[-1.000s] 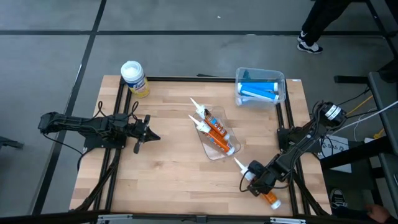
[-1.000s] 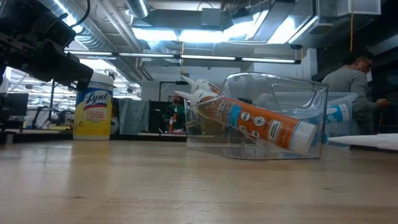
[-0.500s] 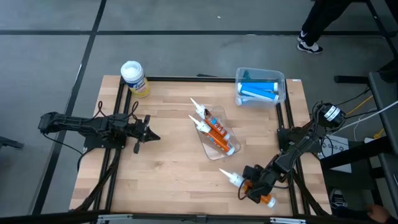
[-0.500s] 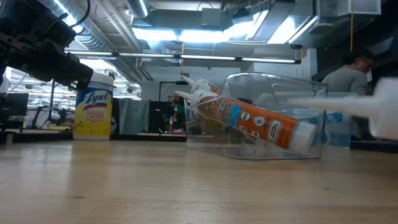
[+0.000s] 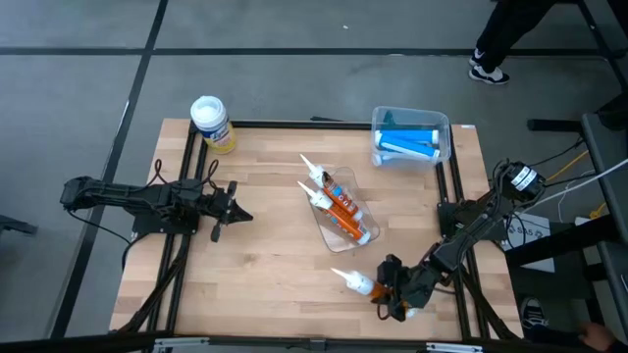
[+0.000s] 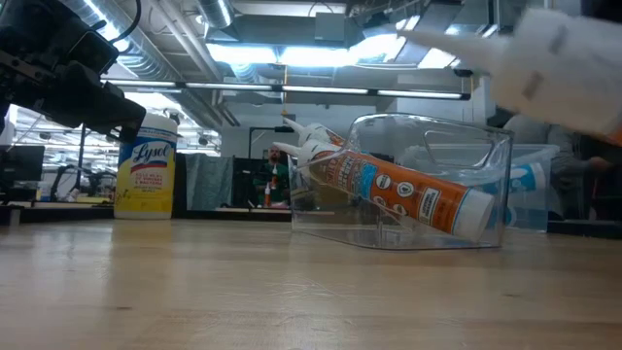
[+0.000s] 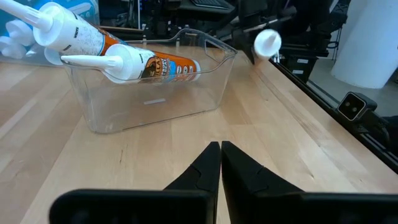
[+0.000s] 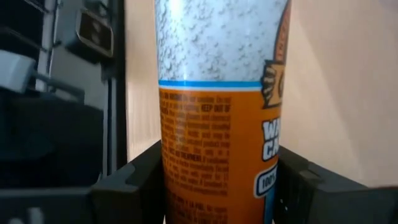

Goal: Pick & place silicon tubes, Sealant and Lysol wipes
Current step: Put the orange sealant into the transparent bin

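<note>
The right hand (image 5: 394, 291), at the near right part of the bench (image 5: 265, 255), pinches an orange sealant tube (image 5: 373, 285) around its body; the wrist view shows both fingers (image 8: 134, 180) pressed against the printed label, with the white nozzle pointing toward the bench centre. The clear bin (image 5: 340, 214) at mid-bench already holds two like tubes, and it seems the likely destination. To place well, the tube should be carried clear over the bin's rim, turned to lie along the two inside, and lowered before release so the nozzle does not catch the wall. The left hand (image 5: 234, 209) waits pressed together at the left side. The Lysol wipes (image 5: 211, 123) stand upright at the far left corner; a blue-filled bin (image 5: 409, 137) sits far right.
</note>
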